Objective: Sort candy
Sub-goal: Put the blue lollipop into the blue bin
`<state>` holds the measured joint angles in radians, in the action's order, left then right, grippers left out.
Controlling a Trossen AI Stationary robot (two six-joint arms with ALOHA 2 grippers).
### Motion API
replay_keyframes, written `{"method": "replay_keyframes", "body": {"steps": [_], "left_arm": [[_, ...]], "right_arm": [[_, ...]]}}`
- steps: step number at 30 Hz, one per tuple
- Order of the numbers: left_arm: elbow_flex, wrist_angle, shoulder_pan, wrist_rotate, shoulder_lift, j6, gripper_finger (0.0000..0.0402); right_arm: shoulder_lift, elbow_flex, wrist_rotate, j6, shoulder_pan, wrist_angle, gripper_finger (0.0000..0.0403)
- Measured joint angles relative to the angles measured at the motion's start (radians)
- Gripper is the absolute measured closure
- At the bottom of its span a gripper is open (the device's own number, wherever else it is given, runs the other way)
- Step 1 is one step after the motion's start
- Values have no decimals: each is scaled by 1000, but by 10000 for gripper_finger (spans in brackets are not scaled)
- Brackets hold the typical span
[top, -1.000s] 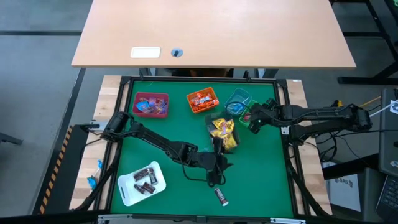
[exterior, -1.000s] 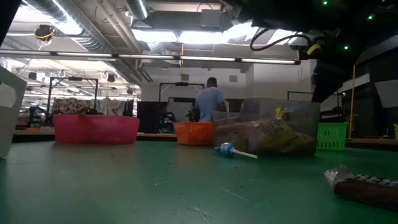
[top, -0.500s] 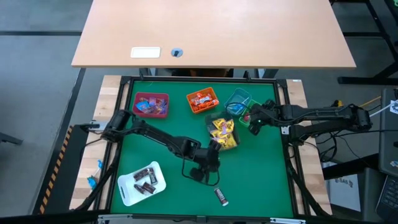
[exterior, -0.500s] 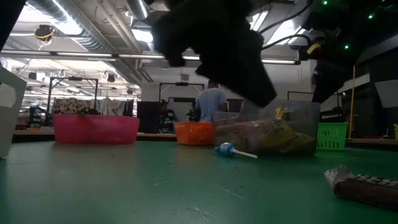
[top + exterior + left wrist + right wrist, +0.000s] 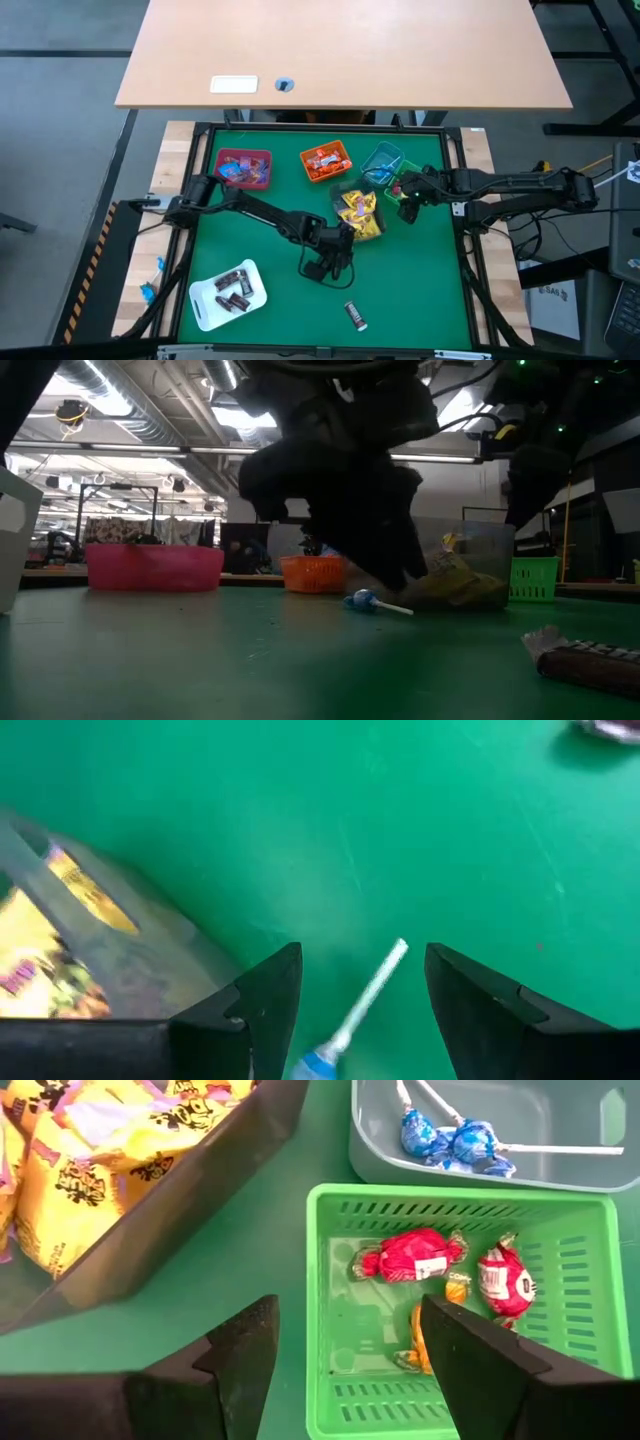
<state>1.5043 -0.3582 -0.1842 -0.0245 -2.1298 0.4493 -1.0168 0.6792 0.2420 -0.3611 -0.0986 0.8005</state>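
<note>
A blue lollipop (image 5: 318,1065) with a white stick (image 5: 375,985) lies on the green mat (image 5: 420,270), just in front of the clear bin of yellow packets (image 5: 358,213). It also shows in the low view (image 5: 362,600). My left gripper (image 5: 362,955) is open and low over the lollipop, one finger on either side of the stick, touching nothing. In the high view the left gripper (image 5: 328,266) hides the lollipop. My right gripper (image 5: 347,1305) is open and empty above the green bin (image 5: 450,1310), which holds red and orange sweets (image 5: 410,1255).
A pink bin (image 5: 243,168), an orange bin (image 5: 325,160) and a grey-blue bin with blue lollipops (image 5: 450,1140) stand along the far side. A white tray (image 5: 205,305) with dark brown packets lies near left. A dark brown bar (image 5: 355,316) lies near the front edge.
My left gripper has gone a little toward the table's left edge and come down toward the blue lollipop. In the low view it has come into the picture from above. The lollipop has kept still, and my right gripper has moved a little toward the near edge.
</note>
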Motion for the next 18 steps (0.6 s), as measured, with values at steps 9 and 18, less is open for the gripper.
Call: {"method": "replay_keyframes", "body": {"steps": [9,18], "left_arm": [[1,-17,1,-1,-37,19,211],[4,-44,1,-33,-50,3,256]], "right_arm": [[0,0,-1,0,0,-14,159],[0,0,-7,0,0,-17,159]]}}
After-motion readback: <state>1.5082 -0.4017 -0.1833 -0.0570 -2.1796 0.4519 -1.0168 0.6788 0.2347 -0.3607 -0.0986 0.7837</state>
